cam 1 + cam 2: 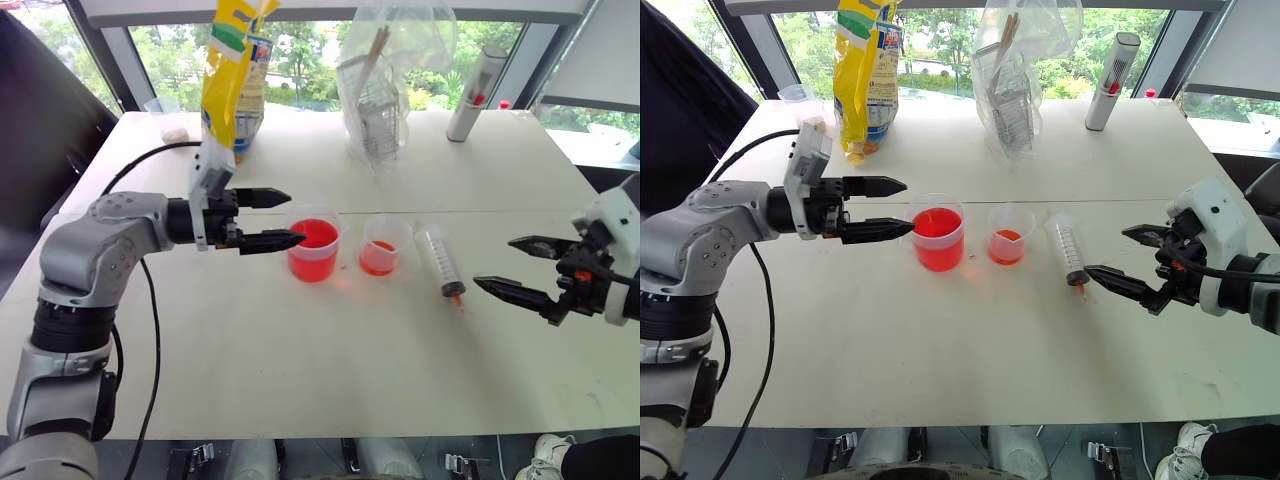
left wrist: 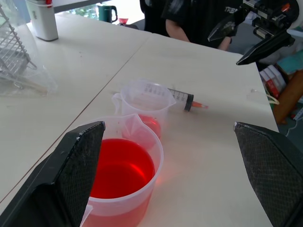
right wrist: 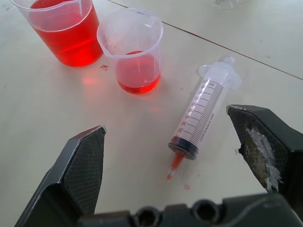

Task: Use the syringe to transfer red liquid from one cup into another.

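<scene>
Now the white worktop (image 1: pixel 300 360) carries everything. At its far edge stand a yellow bag (image 1: pixel 232 75), a clear plastic bag (image 1: pixel 385 70) and a grey-white cylinder (image 1: pixel 476 95). Nearer, the big cup (image 1: pixel 314 250) holds red liquid (image 1: pixel 316 236); the small cup (image 1: pixel 381 246) stands just beside it with a little red at the bottom. Next lies the syringe (image 1: pixel 439 260), flat, orange tip toward the near edge. The left pincer (image 1: pixel 280 218) gapes wide and empty beside the big cup; the right pincer (image 1: pixel 495 265) gapes empty near the syringe tip.
</scene>
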Tool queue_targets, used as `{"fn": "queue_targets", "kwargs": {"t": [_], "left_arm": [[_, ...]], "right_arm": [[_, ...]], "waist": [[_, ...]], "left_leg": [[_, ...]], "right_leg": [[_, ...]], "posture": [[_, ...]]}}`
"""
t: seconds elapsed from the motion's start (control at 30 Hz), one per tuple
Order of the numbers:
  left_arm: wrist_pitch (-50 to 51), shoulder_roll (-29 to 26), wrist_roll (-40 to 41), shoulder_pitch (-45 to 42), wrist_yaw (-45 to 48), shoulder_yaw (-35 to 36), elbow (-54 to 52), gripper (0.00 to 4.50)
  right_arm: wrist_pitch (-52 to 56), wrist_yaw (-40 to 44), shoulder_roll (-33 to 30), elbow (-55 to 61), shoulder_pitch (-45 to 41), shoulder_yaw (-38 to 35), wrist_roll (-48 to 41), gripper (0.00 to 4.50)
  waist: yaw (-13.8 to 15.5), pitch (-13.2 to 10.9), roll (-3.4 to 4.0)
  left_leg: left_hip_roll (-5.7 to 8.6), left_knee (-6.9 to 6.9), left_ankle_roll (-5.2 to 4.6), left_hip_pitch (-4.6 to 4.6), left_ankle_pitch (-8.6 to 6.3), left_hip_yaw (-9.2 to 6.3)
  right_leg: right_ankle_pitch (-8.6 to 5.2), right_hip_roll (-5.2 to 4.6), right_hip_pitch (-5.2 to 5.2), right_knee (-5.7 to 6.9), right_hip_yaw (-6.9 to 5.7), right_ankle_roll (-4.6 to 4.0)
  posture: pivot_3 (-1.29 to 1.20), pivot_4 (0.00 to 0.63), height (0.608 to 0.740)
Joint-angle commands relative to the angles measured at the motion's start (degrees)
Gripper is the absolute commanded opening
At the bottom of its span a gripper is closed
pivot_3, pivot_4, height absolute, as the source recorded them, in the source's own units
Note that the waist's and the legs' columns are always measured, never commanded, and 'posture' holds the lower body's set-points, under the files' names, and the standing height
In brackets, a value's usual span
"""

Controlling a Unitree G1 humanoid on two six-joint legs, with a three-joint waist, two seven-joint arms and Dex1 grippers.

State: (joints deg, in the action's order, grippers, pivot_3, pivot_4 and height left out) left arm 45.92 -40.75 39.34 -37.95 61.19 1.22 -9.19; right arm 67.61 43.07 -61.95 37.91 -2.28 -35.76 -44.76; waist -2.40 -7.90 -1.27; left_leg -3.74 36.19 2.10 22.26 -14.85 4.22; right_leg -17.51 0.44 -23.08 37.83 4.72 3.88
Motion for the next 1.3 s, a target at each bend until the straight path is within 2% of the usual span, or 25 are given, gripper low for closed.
{"fn": "queue_targets", "kwargs": {"t": [0.03,0.47,0.7,0.87,1.07,1.3], "left_arm": [[-0.2,-0.5,0.7,-1.5,0.1,1.4,-0.5,4.5],[-0.6,0.3,1.0,-4.2,2.2,0.1,2.4,4.5],[-2.2,0.3,-0.7,-6.9,5.2,-1.7,5.1,4.5],[-3.9,1.1,-2.2,-8.9,6.9,-2.9,7.6,4.5],[-5.9,3.4,-4.1,-12.4,8.5,-3.7,11.8,4.5],[-8.2,6.2,-5.8,-14.1,9.8,-4.9,14.3,4.5]], "right_arm": [[-0.8,-0.6,0.1,1.0,-0.1,-0.8,-0.6,4.48],[2.5,-2.5,0.2,3.5,3.1,-4.6,-1.9,4.48],[5.6,-5.9,0.7,5.3,1.3,-3.9,-4.4,4.48],[9.9,-9.6,0.4,4.9,-3.1,-1.7,-7.2,4.48],[16.4,-15.5,1.2,-0.9,-15.0,8.1,-8.1,4.48],[24.6,-22.4,7.4,-21.1,-35.0,26.0,0.0,4.48]], "waist": [[0.0,0.0,0.0],[0.0,0.0,-0.01],[0.0,0.0,-0.01],[0.0,0.0,-0.01],[-0.1,0.0,0.0],[-0.1,0.0,0.04]], "left_leg": [[0.0,0.0,0.0,0.0,0.0,0.0],[0.01,0.0,0.0,-0.01,0.0,0.01],[0.01,0.01,0.0,-0.01,0.0,0.01],[0.01,0.0,0.0,0.0,0.0,0.01],[0.0,0.01,0.0,-0.01,0.0,0.01],[-0.01,0.0,-0.01,0.04,0.0,0.04]], "right_leg": [[0.0,0.0,0.0,0.0,0.0,0.0],[0.0,0.02,0.01,0.0,-0.01,0.0],[0.0,0.02,0.02,0.0,-0.02,0.0],[0.0,0.01,0.02,0.0,-0.01,0.0],[0.0,0.01,0.01,0.01,0.0,-0.01],[0.0,0.02,-0.14,0.04,0.11,-0.03]], "posture": [[0.0,0.15,0.739],[0.0,0.15,0.739],[0.0,0.15,0.739],[0.0,0.15,0.739],[0.0,0.15,0.739],[0.0,0.15,0.739]]}}
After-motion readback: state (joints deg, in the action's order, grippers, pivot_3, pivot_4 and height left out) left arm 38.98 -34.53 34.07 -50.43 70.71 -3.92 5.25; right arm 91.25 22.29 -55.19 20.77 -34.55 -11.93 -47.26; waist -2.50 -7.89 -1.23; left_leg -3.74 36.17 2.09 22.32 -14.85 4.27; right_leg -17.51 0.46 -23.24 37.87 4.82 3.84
